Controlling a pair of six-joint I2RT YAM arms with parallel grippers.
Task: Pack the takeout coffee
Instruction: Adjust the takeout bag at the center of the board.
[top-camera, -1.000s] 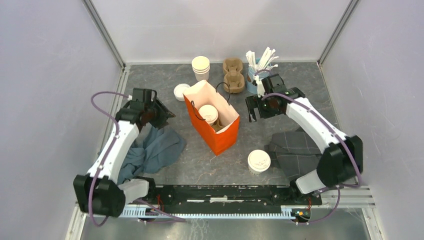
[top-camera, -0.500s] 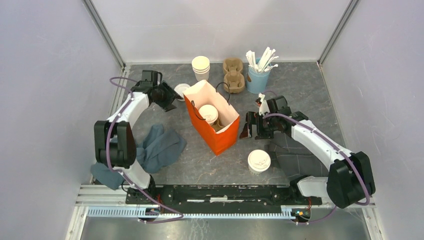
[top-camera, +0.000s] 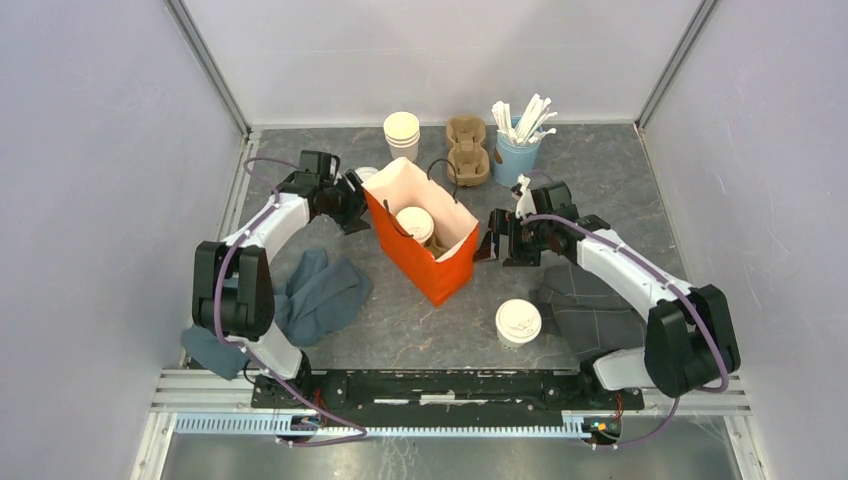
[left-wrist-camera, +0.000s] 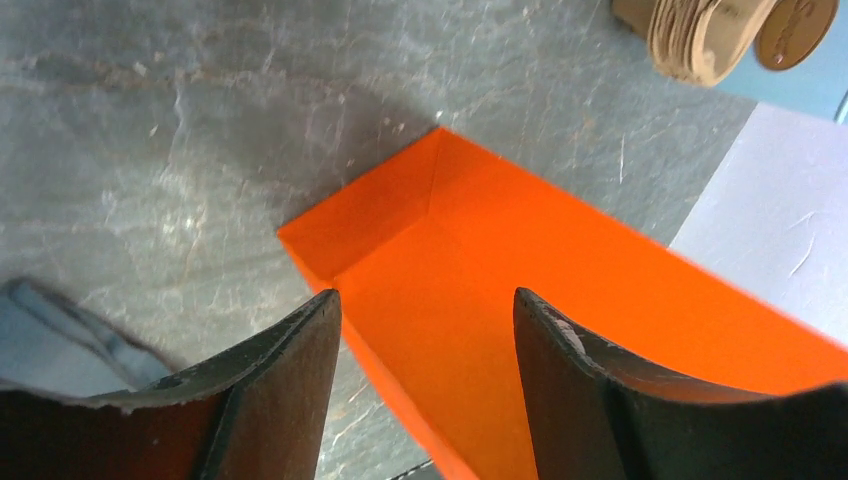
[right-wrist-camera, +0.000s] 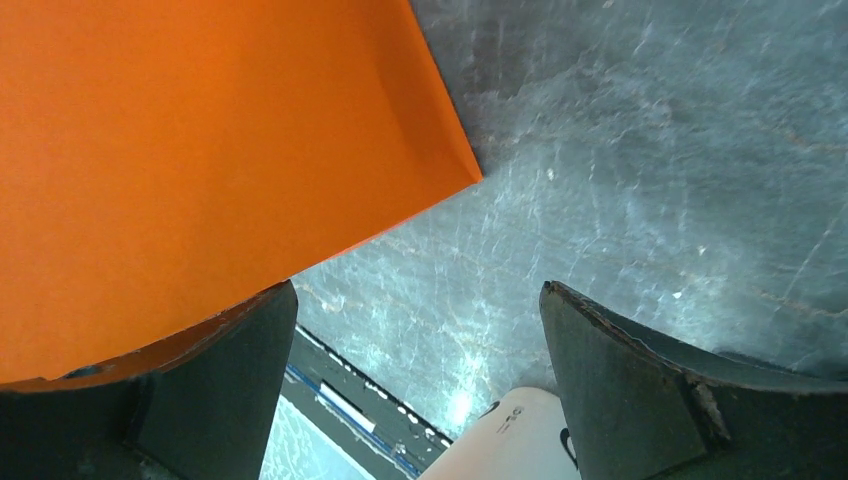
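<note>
An orange paper bag (top-camera: 440, 268) stands open mid-table with one lidded takeout coffee (top-camera: 414, 222) inside it. The other takeout coffee (top-camera: 518, 321) stands on the table, front right of the bag. My left gripper (top-camera: 353, 203) is at the bag's left wall. In the left wrist view the left gripper (left-wrist-camera: 425, 295) is open, with the bag's (left-wrist-camera: 520, 270) orange edge running between the jaws. My right gripper (top-camera: 488, 246) is at the bag's right side. It is wide open (right-wrist-camera: 416, 287), and its left finger (right-wrist-camera: 220, 370) lies against the orange bag (right-wrist-camera: 200, 150).
At the back stand a stack of lidless cups (top-camera: 401, 135), brown cup carriers (top-camera: 467, 150) and a blue cup of stirrers (top-camera: 518, 150). A blue-grey cloth (top-camera: 322, 295) lies front left. A dark grey cloth (top-camera: 590, 300) lies front right.
My left arm swung in from the left to the bag's left wall, and its jaws widened. My right gripper came down from near the stirrers to the bag's right side.
</note>
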